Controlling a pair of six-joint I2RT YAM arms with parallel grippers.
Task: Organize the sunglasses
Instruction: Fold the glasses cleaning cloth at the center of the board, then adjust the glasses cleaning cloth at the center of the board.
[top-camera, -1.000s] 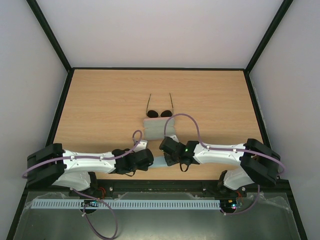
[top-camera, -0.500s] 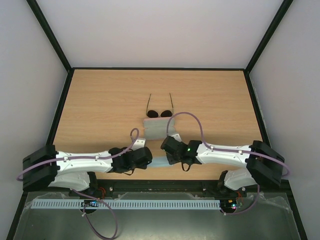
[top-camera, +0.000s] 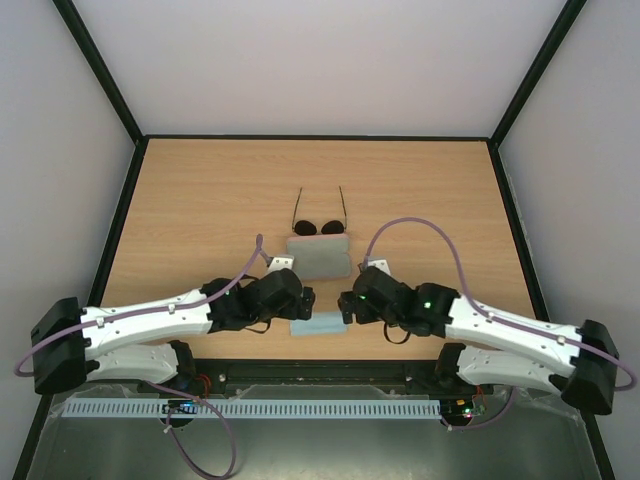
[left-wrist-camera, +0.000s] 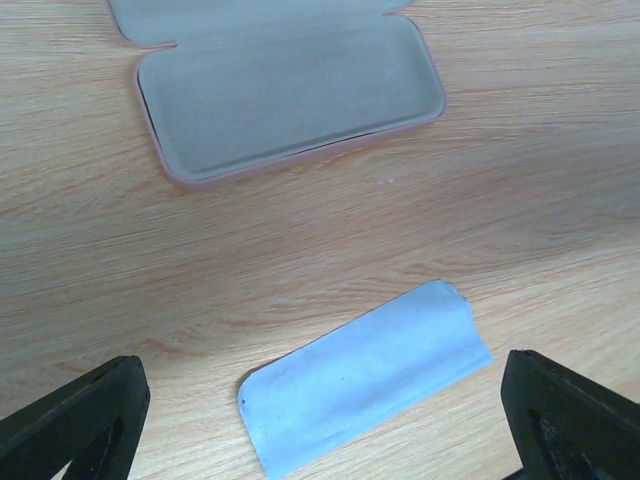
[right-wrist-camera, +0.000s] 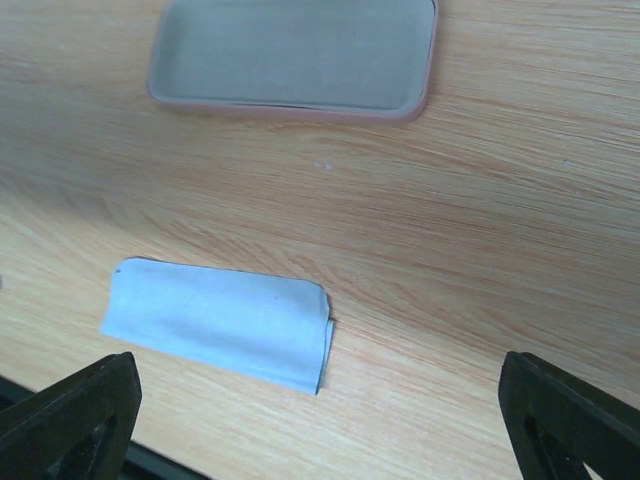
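The left pincer (top-camera: 303, 298) and right pincer (top-camera: 347, 303) gape empty, cloth (top-camera: 319, 326) between; next, likely reaching past the case (top-camera: 319, 256) ahead for the sunglasses (top-camera: 319, 227).

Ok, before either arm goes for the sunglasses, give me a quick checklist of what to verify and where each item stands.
1. Left gripper open, holding nothing: ok.
2. Right gripper open, holding nothing: ok.
3. Pink rounded-rectangle case lying open with its grey lining bare: ok.
4. Folded light blue cloth flat on the wooden table, apart from the case, in neither gripper: ok.
5. Round-lens, thin wire-frame sunglasses inside the case: not ok. They lie on the table just beyond it, temple arms unfolded.
6. Sunglasses clear of the case's far edge: cannot tell.
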